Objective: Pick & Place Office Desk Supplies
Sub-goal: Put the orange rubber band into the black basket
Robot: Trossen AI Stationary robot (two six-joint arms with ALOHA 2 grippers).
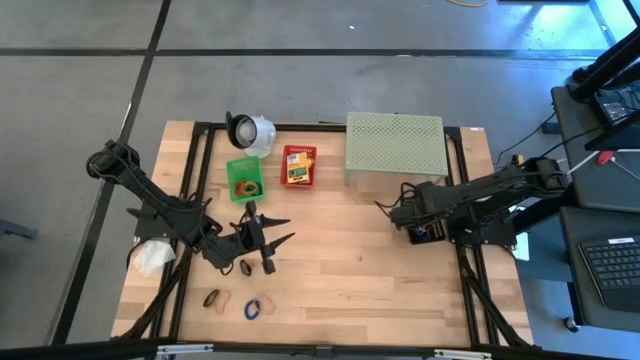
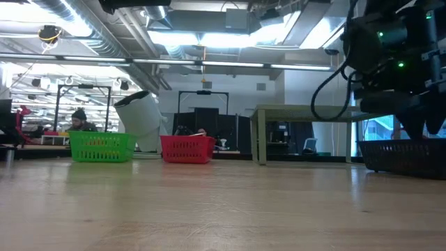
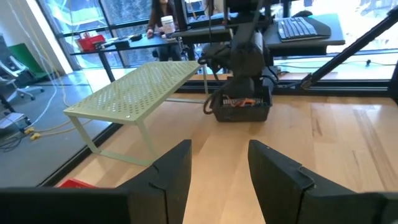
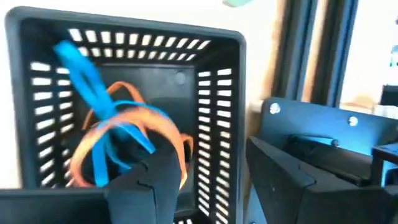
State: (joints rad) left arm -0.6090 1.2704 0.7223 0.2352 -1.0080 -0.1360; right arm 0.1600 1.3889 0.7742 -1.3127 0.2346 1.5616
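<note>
**Right pincer over the black basket, left pincer spread above the loose bands**

The right pincer [image 1: 418, 222] hangs over the black slotted basket [image 4: 124, 81] at the right side of the desk [image 1: 360, 260], just in front of the pale green perforated shelf [image 1: 395, 148]. Its fingers stand apart and pinch nothing; blue and orange rubber bands [image 4: 118, 134] lie inside the basket below them.

The left pincer [image 1: 262, 238] sits over the desk's left half, fingers spread and empty. Just beside it lies a dark rubber band [image 1: 245, 266]; nearer the front edge lie a dark loop [image 1: 211, 298], a red loop [image 1: 227, 300] and a blue loop [image 1: 252, 308], close together.

At the back, a green basket [image 1: 243, 177] holds rubber bands, and beside it a red basket [image 1: 298, 165] holds a yellow-and-green crayon box [image 1: 297, 167]. A white round object [image 1: 251, 131] rests behind the green basket.
</note>
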